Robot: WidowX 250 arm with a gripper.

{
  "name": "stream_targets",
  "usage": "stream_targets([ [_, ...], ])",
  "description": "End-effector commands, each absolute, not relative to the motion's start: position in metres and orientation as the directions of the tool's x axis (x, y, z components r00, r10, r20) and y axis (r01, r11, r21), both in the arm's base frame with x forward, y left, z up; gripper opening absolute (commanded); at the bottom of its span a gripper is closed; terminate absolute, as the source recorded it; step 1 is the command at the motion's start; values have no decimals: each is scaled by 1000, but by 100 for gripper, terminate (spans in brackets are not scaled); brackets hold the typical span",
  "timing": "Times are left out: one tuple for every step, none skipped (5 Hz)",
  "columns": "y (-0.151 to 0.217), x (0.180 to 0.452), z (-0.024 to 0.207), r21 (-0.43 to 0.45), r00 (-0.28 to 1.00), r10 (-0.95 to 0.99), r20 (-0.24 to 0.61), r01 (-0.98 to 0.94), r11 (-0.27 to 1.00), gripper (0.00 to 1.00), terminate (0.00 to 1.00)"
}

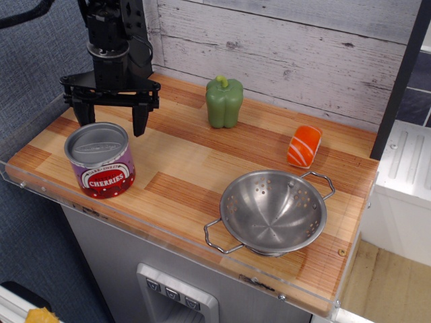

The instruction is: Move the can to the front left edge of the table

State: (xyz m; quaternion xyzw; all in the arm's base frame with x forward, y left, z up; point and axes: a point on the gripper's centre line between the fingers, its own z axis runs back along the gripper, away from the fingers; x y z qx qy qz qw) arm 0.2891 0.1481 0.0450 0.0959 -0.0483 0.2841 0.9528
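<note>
The can [101,163], a short tin with a grey lid and a purple-and-red "CHERRIES" label, stands upright near the front left edge of the wood-plank table [188,168]. My black gripper [112,124] hangs just behind and above the can. Its jaws are spread about as wide as the can. The left finger [83,111] and the right finger [141,120] point down beside the can's rear edge. I cannot tell whether they touch it. Nothing is clamped between them.
A green pepper [224,102] stands at the back middle. An orange-and-white sushi piece [304,146] lies at the right. A steel colander [273,212] sits at the front right. A clear acrylic rim [40,192] runs along the table's front and left edges.
</note>
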Motion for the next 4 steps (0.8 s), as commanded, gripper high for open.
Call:
stream_targets([
  [145, 287, 68, 164, 836, 510, 203, -542, 824, 100, 0],
  [149, 288, 72, 145, 844, 492, 215, -525, 838, 100, 0],
  [152, 297, 74, 144, 864, 454, 217, -488, 861, 100, 0],
  [155, 312, 79, 135, 882, 412, 229, -448, 884, 100, 0],
])
